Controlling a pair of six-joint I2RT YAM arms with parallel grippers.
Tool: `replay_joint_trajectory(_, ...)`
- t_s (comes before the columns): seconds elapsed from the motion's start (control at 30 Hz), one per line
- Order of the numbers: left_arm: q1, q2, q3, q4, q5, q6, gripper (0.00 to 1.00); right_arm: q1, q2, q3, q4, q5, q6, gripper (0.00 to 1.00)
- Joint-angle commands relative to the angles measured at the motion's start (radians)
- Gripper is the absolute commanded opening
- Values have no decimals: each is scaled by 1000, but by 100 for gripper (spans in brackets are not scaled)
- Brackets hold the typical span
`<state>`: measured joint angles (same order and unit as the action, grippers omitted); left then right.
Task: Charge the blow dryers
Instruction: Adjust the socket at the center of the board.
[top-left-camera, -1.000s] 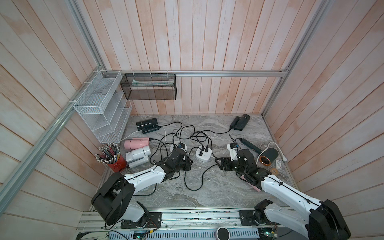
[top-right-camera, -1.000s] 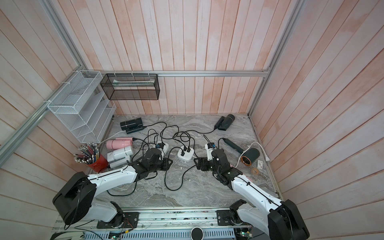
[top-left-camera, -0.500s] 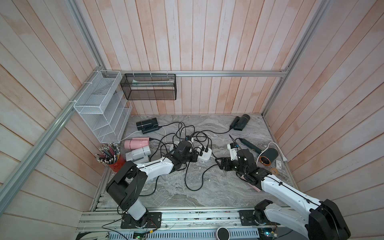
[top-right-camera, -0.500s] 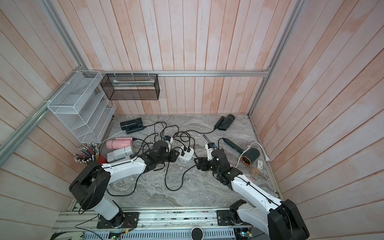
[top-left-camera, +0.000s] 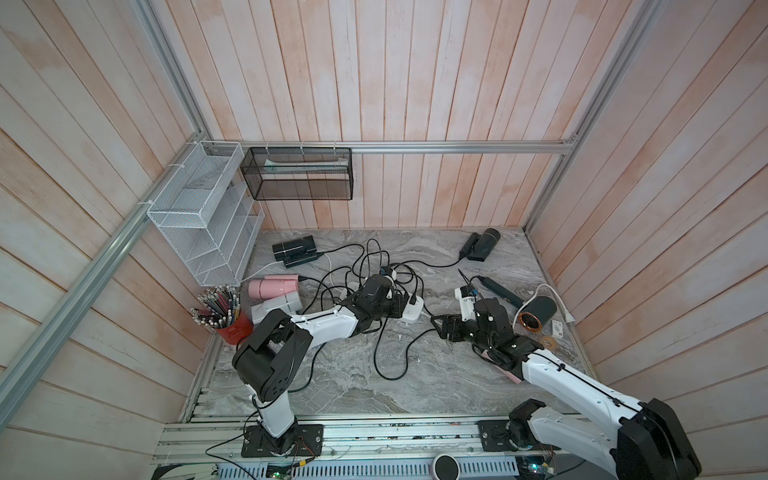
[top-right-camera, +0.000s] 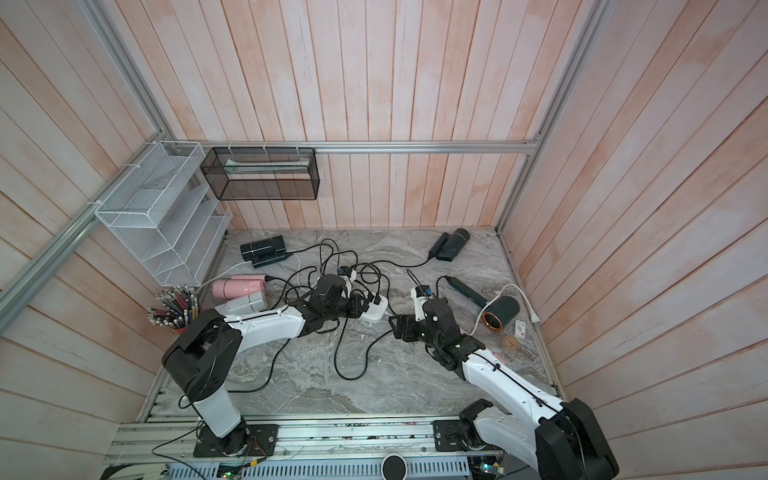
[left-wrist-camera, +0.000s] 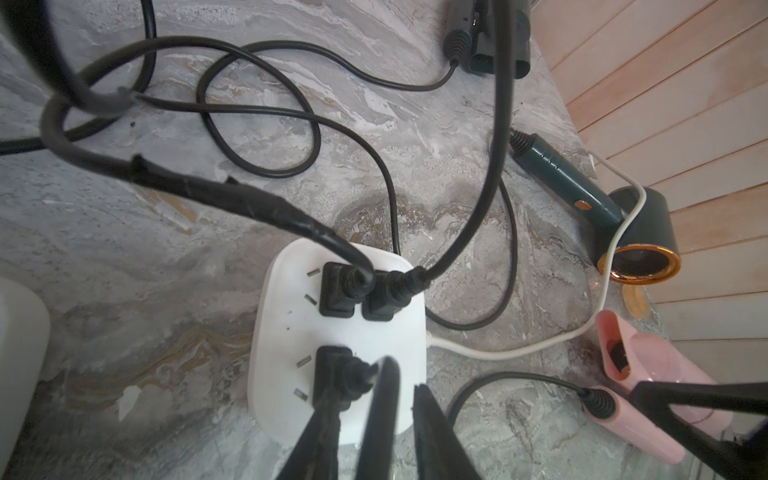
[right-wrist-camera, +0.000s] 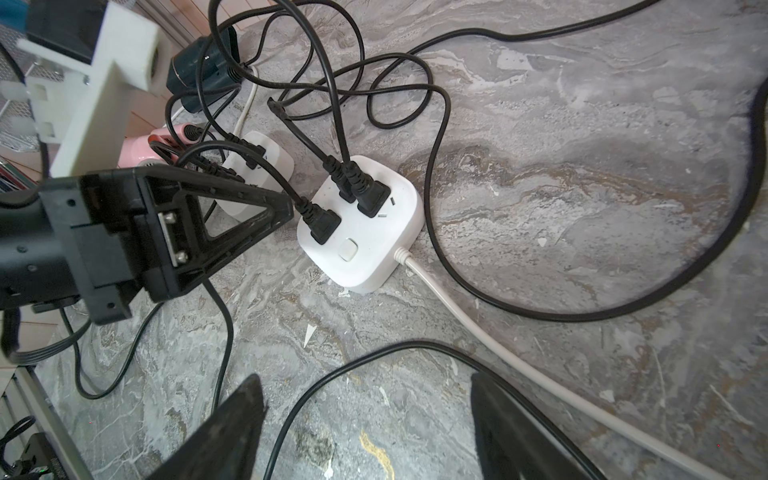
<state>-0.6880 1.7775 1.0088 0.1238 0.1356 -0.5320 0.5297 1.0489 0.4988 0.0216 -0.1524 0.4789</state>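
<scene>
The left gripper (left-wrist-camera: 376, 397) is hanging over the white power strip (left-wrist-camera: 291, 332) near the centre of the marble table (top-left-camera: 353, 386). Its jaws are standing narrow and pinching a black cord (left-wrist-camera: 380, 415) just behind the plug (left-wrist-camera: 332, 374) that is sitting in the strip's nearest socket; two more plugs are filling the sockets beyond it. The right gripper (right-wrist-camera: 365, 378) is hovering low at 4 o'clock from the strip, jaws spread wide and gripping nothing. Around the table, in both top views, a black blow dryer (top-left-camera: 293, 250) is lying at 11 o'clock and a dark blow dryer (top-left-camera: 482, 245) at 1 o'clock. A pink blow dryer (top-left-camera: 272, 286) and a pale grey blow dryer (top-left-camera: 276, 309) are lying side by side at 9 o'clock, and a copper-nozzled blow dryer (top-left-camera: 536, 313) at 3 o'clock. A second pink blow dryer (left-wrist-camera: 665, 359) is lying at 4 o'clock, partly under the right arm.
</scene>
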Motion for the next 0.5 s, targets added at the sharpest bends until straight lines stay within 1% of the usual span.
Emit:
replay_joint_trajectory(0.0, 4, 39, 45, 28, 23, 24, 33, 5, -13, 9, -17, 21, -5, 79)
replay_joint_trajectory(0.37, 2, 143, 148, 59, 76, 17, 33, 5, -13, 5, -19, 30, -5, 78)
replay_joint_trajectory(0.47, -7, 162, 180, 57, 95, 43, 33, 5, -16, 4, -21, 37, -3, 78)
